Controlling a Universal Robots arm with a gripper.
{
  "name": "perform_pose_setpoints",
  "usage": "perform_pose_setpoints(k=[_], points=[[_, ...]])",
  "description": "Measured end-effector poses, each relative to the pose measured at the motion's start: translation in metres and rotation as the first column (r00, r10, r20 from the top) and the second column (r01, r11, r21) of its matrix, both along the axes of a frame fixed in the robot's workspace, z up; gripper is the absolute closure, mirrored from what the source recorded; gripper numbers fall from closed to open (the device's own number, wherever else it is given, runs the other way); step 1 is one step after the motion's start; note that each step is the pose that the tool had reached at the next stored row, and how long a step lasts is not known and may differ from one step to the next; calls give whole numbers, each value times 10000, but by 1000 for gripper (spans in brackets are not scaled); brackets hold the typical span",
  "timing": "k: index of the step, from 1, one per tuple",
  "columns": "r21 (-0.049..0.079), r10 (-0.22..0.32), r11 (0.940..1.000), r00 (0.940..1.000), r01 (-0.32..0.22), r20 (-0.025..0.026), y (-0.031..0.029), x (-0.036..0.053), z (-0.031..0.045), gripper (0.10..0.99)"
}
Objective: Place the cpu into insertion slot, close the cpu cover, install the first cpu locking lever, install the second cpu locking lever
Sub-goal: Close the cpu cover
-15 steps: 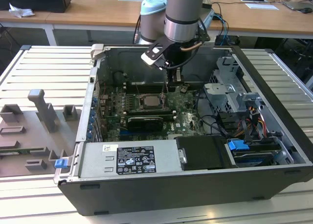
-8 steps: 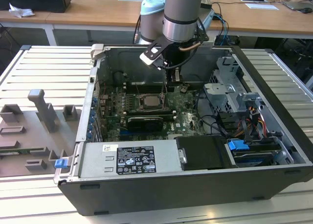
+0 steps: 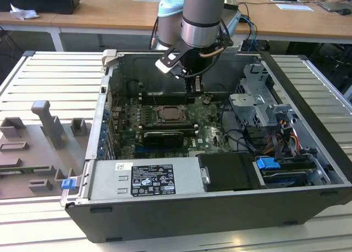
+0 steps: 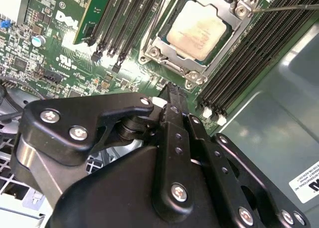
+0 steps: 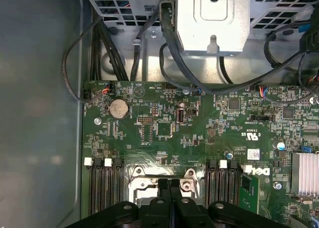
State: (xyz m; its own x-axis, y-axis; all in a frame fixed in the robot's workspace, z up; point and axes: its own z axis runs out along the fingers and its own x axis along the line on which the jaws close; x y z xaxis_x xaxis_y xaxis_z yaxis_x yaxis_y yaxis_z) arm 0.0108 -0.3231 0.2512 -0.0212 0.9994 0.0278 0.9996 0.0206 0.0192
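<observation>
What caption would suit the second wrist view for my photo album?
Black gripper hovering near the silvery-grey square cpu, framed by its silvery metal cover.

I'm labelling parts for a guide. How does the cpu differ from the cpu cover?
The cpu is a solid square with a dull, smudged top; the cpu cover is an open frame. The cpu sits in the window; the cpu cover lies round its edges. Both are silvery metal and lie flat.
</observation>
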Motion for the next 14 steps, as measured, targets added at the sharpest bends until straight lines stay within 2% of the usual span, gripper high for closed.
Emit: perform_pose_setpoints(k=[5,14], points=[[-1,0,10000,10000,0,0,0,-13,-10,980],[-2,2,10000,10000,-2,-1,0,-91,-40,980]])
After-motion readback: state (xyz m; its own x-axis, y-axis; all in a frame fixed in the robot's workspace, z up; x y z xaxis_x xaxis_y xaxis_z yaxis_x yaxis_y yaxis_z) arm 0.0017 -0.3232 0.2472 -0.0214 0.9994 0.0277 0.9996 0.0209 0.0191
